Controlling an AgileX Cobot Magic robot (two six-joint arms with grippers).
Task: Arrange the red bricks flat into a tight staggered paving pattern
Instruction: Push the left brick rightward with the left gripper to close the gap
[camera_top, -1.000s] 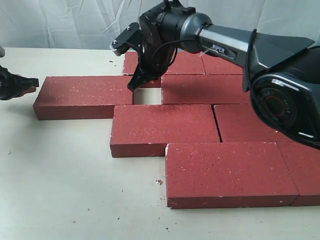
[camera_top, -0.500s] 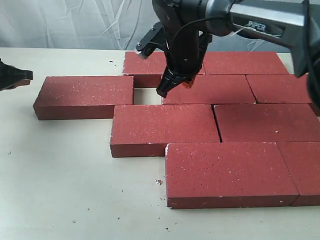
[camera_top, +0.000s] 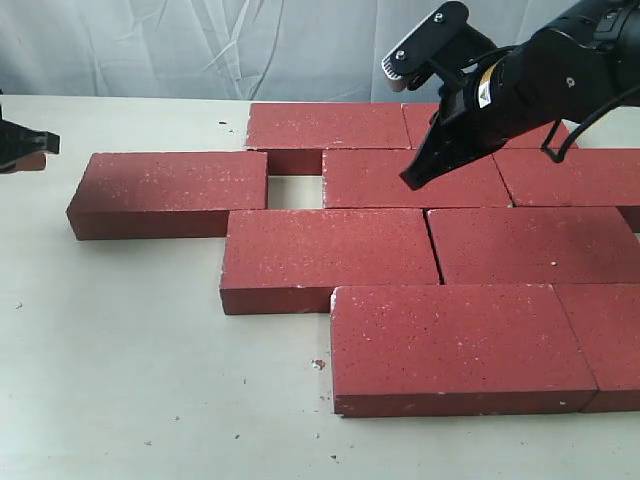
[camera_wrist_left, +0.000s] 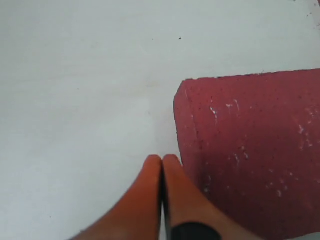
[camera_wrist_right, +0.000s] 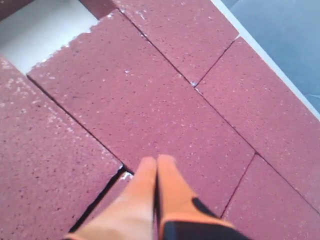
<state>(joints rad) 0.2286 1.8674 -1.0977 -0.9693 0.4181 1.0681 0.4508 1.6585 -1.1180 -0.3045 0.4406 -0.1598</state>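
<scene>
On the pale counter, the red bricks lie flat in staggered rows. The front brick is nearest, and another, cut off by the picture's right side, lies against its end; a small crumb rests on the counter just beside its left end.

Behind it two bricks lie end to end with a thin seam between them; they are shifted to the left of the front row and sit close against it.

In the third row the lone brick lies off to the left, and a gap of bare counter separates it from its neighbour; that neighbour and one more brick to its right lie close together.

The left hand hangs at the far left, near the lone brick's outer end; its orange fingers are pressed together and hold nothing. The left wrist view shows them just beside that end, but they do not touch it.

The right hand hangs over the middle brick of the third row; its fingers are likewise pressed together with nothing between them, and the right wrist view shows the tips above a brick's face near a seam.

Farthest off, the back row lies against the third row, partly hidden by the right arm; a pale cloth hangs behind.
</scene>
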